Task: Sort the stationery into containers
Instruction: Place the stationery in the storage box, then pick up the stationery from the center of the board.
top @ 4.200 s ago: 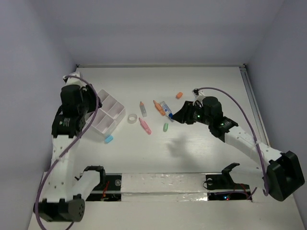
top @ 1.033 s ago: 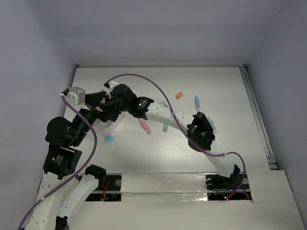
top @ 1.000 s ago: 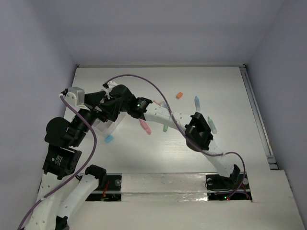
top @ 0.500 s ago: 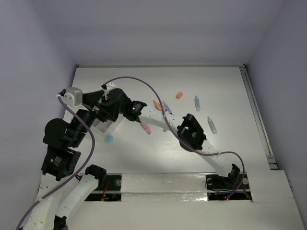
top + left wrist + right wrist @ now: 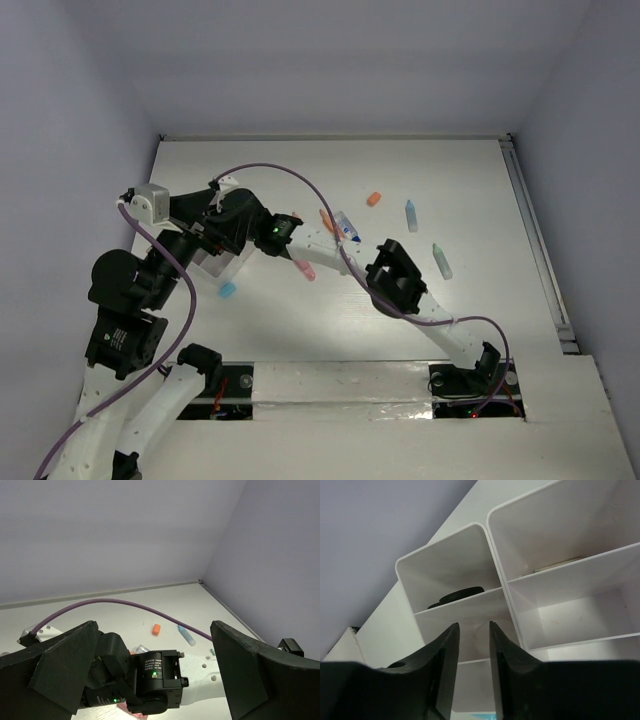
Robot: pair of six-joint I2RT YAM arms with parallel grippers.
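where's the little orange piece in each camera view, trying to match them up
top external: the orange piece lies on the table right of centre, toward the far edge.
left wrist: the orange piece is near the picture's centre, a little below the middle.
right wrist: not in it; only the containers show.
shared landmark: the light blue marker lies just right of it in both views.

Right arm [image 5: 400, 285] stretched far left, elbow bent. Right gripper [image 5: 473, 630]: jaws parted narrowly, nothing between. Left arm [image 5: 120, 300] raised. Left gripper [image 5: 154, 627]: jaws spread wide, empty.
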